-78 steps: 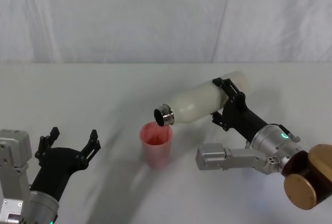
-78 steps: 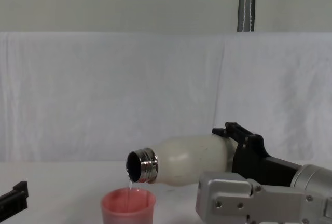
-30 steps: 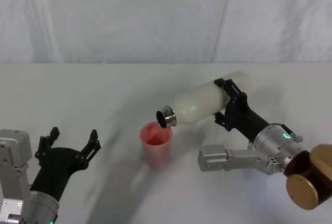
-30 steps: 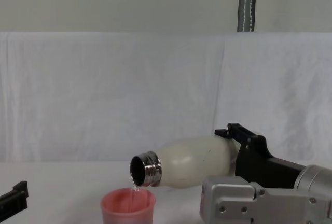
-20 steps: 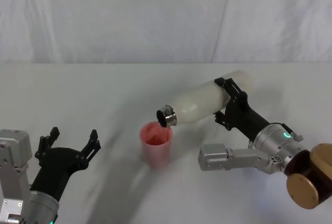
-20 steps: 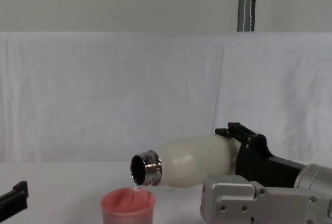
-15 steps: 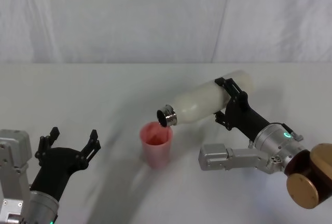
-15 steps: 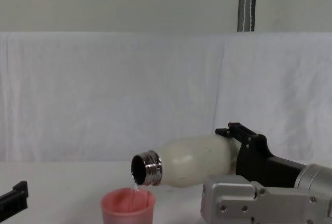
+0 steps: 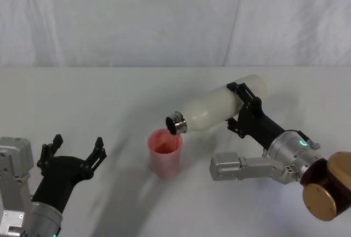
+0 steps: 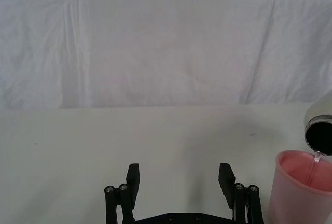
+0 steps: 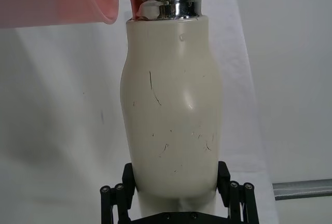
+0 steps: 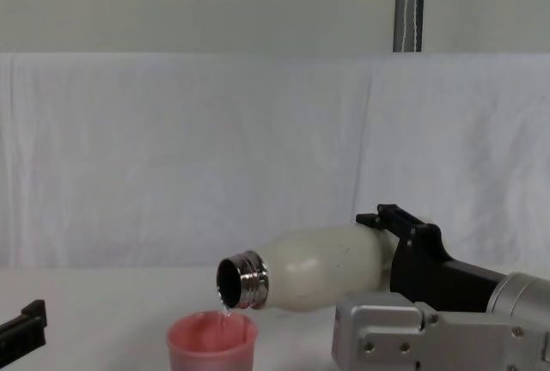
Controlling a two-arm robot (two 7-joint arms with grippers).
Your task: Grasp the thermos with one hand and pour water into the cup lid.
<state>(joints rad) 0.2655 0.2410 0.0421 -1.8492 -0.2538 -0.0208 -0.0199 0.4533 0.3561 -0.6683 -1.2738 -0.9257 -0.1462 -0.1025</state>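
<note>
Nothing has shifted noticeably since a moment ago: left gripper (image 9: 74, 150) rests spread wide, low over the table (image 9: 109, 94); the cup lid (image 9: 165, 152) stands under the thermos (image 9: 216, 108) mouth; right gripper (image 9: 242, 109) fingers clamp its body, tilted, water trickling.

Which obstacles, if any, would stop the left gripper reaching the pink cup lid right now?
Probably none: the left gripper is open with bare table between it and the cup lid. Only the thermos mouth overhangs the rim.
</note>
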